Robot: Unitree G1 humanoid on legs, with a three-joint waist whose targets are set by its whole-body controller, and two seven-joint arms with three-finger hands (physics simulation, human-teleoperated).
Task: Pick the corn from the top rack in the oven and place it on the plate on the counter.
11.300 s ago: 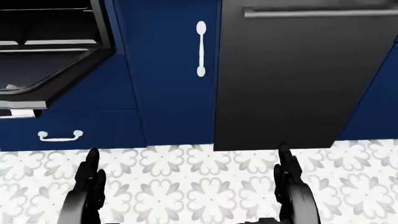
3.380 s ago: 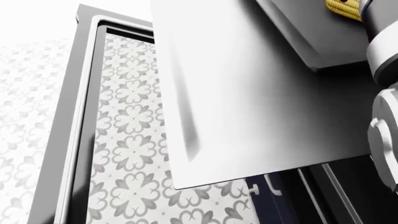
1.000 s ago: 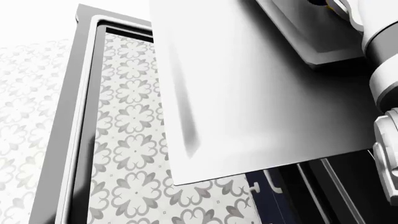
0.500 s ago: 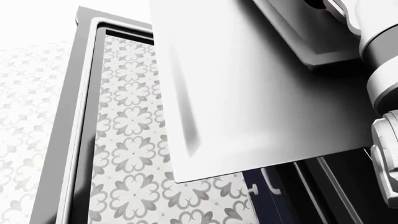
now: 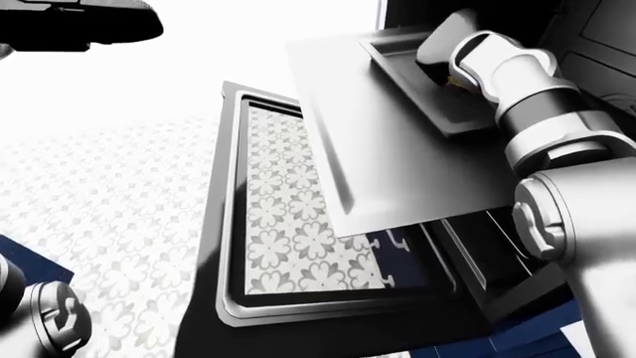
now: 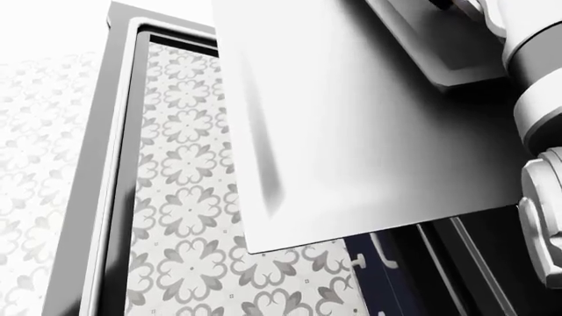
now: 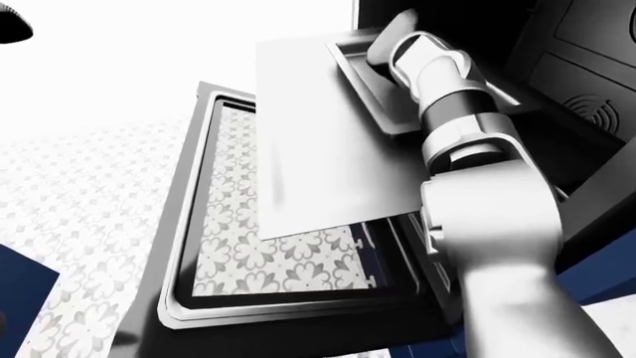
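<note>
In the oven, at the top right of the left-eye view, your right hand (image 5: 442, 56) reaches over a shallow grey tray (image 5: 408, 86) that sits on a pulled-out rack sheet (image 5: 397, 164). The corn (image 5: 453, 80) shows only as a tiny yellow speck just under the dark hand, against the white wrist; you can see its colour, but not its shape, its length or which way it lies. It is on or just above the tray's far part, and the hand hides the rest. Whether your fingers are closed round it, or merely standing over it, cannot be told: the hand is a dark lump from this angle.

Your right arm (image 7: 467, 171) runs up the right side of both eye views, white and grey segments, from the shoulder at the bottom to the wrist at the tray.

Below the sheet the oven door (image 5: 233, 224) hangs open and flat, and the floor's flower tiles show through its glass (image 5: 288, 216).

Your left hand shows in part, dark, at the top left; a grey joint of the left arm (image 5: 50, 321) sits at the bottom left of the left-eye view.
</note>
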